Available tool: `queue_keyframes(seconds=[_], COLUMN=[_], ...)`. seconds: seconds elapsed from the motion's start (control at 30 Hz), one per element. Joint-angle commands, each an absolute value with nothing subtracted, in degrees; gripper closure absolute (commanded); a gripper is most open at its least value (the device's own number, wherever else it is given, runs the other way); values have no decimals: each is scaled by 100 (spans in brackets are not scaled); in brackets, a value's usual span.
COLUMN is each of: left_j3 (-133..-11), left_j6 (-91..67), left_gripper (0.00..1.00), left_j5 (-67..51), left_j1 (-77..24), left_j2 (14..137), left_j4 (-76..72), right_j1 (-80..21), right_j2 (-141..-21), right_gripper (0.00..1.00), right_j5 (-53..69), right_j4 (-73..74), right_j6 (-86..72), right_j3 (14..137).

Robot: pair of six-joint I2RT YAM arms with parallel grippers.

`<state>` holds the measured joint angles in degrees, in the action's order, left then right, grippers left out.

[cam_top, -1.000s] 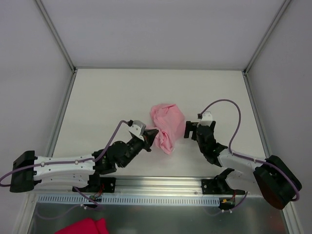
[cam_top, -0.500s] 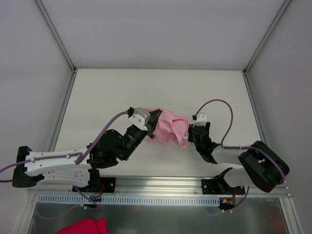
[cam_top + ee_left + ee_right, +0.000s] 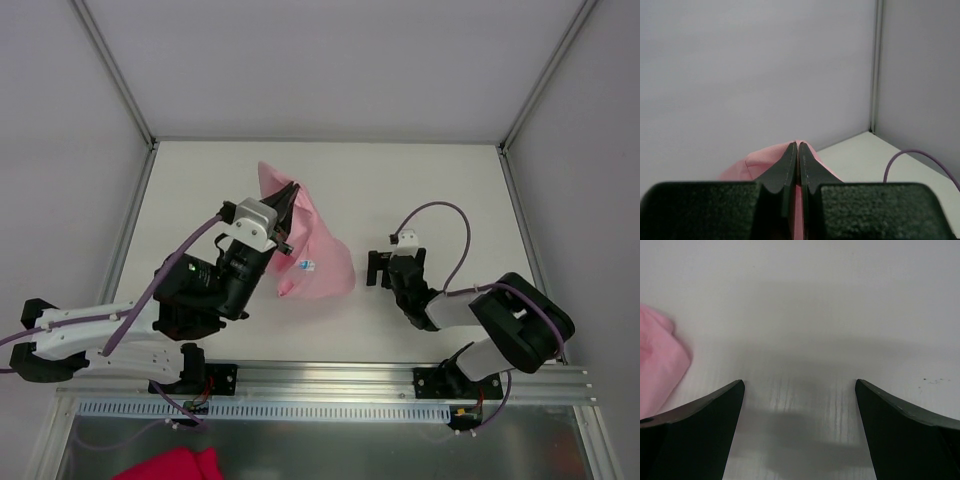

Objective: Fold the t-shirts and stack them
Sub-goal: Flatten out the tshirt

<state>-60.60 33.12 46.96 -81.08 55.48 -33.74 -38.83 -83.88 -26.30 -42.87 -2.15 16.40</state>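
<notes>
While the left gripper (image 3: pixel 291 191) is pinched tight on a fold of the thin, pale pink short-sleeved t-shirt (image 3: pixel 322 262), the garment hangs from its tips in a long bunched drape over the left-centre of the white table (image 3: pixel 430 185). The top external view shows the cloth running from the black fingertips down and to the right, widening into a rumpled lower edge; a small white-and-blue label (image 3: pixel 305 265) shows on the fabric. Whether that lower edge rests on the table cannot be told. In the left wrist view the two fingers meet with no gap and pink cloth (image 3: pixel 752 167) bulges behind them.

The right gripper (image 3: pixel 380 268) sits low over the table, just right of the shirt's lower edge but apart from it – its jaws spread wide and holding nothing. Its wrist view shows bare tabletop between the dark fingertips (image 3: pixel 705 410), with a pink edge (image 3: pixel 657 370) at far left.

A deep magenta cloth (image 3: pixel 175 465) lies below the mounting rail – well away from the shirt.
</notes>
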Motion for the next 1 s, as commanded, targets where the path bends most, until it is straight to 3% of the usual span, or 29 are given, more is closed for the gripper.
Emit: queue_keyframes(seconds=[0.0,0.37,0.5,0.67,0.83,0.97], left_j3=[-6389,-6020,-5995,-5871,-6099,-6222], left_j6=[4322,6775,7005,6969,6908,6952], left_gripper=[100,100,100,100,100,100], left_j5=[4974,5212,5238,5229,5159,5159], left_j1=[-8165,-8165,-8156,-8095,-8086,-8077], left_j2=[5528,5625,5616,5625,5651,5634], left_j4=[-4007,-7178,-7522,-7682,-7418,-7383], right_j1=[-3911,-3911,-3911,-3911,-3972,-4227], right_j2=[-8639,-9000,-9035,-8895,-9245,-9702], right_gripper=[0,0,0,0,0,0], right_j5=[-2637,-2470,-2514,-1575,692,1177], right_j4=[-4693,-4939,-4905,-4492,-4350,-4649], right_j6=[-378,-413,-352,-220,-482,-702], right_j3=[1819,1898,1986,2511,3181,3515])
